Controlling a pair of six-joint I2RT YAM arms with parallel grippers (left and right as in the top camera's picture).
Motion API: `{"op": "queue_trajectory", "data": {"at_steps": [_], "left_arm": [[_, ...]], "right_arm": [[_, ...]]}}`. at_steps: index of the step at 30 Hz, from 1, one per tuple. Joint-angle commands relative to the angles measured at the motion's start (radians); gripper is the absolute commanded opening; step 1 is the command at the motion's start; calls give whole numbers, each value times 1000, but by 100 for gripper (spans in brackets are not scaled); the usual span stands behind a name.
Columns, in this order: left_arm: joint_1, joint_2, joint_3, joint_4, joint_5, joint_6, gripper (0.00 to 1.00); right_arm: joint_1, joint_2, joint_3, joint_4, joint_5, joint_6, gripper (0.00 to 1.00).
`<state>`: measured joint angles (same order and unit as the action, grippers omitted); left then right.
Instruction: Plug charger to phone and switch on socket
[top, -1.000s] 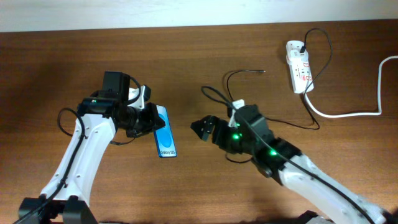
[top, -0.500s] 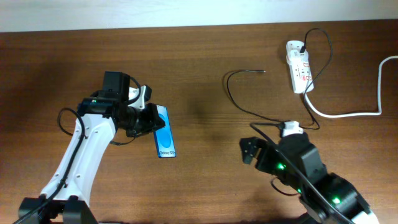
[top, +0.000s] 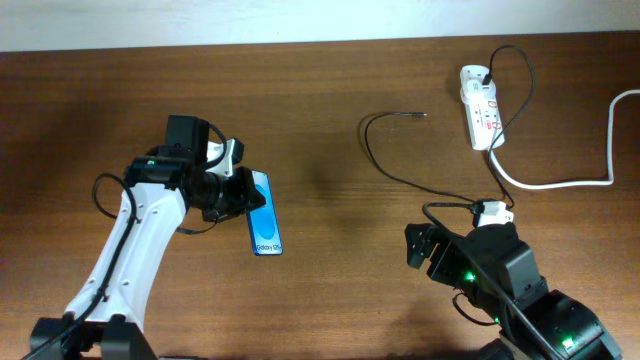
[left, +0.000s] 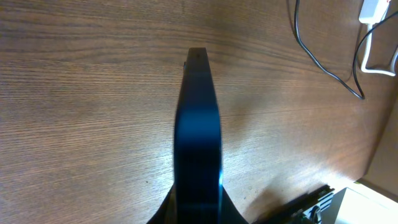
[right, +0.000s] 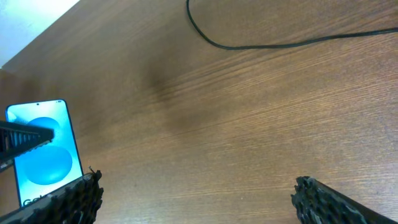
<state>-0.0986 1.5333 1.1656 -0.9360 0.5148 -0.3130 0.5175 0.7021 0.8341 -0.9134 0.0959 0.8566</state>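
The phone (top: 264, 214) has a lit blue screen and sits left of centre; my left gripper (top: 238, 193) is shut on its upper end. In the left wrist view the phone (left: 198, 124) shows edge-on between the fingers. It also shows in the right wrist view (right: 45, 152). The charger, a thin black cable (top: 385, 170), curves across the table with its connector tip (top: 424, 115) lying free and its plug end in the socket (top: 480, 105), a white power strip at the far right. My right gripper (top: 418, 245) is open and empty, low at the right, far from the cable tip.
The socket's thick white cord (top: 560, 182) loops off the right edge. The black cable (right: 261, 42) crosses the top of the right wrist view. Bare wooden table (top: 330, 280) lies between the two arms.
My right arm has pulled back from the table centre toward the lower right, gripper open and empty. The left gripper and phone have not moved.
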Motion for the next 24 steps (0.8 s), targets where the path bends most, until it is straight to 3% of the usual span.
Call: {"op": "queue_trajectory", "data": {"at_steps": [1,6,12,16,20,24], "left_arm": [[3,-12,13,-2,11,16,0],[3,-12,13,-17,12,16,0],[3,-12,13,-27,12,16,0],[3,-12,13,-27,11,16,0],[3,-12,13,-26,11,16,0],[3,-12,13,-23,11,16,0]], "right_arm": [[-3,19,18,60,37,-12,98],[-4,92,67,132,50,-6,98],[-110,397,334,21,12,15,98],[-246,655,568,-55,-149,15,100],[-338,850,701,-56,-295,30,93],[-380,1019,790,-55,-322,127,88]]}}
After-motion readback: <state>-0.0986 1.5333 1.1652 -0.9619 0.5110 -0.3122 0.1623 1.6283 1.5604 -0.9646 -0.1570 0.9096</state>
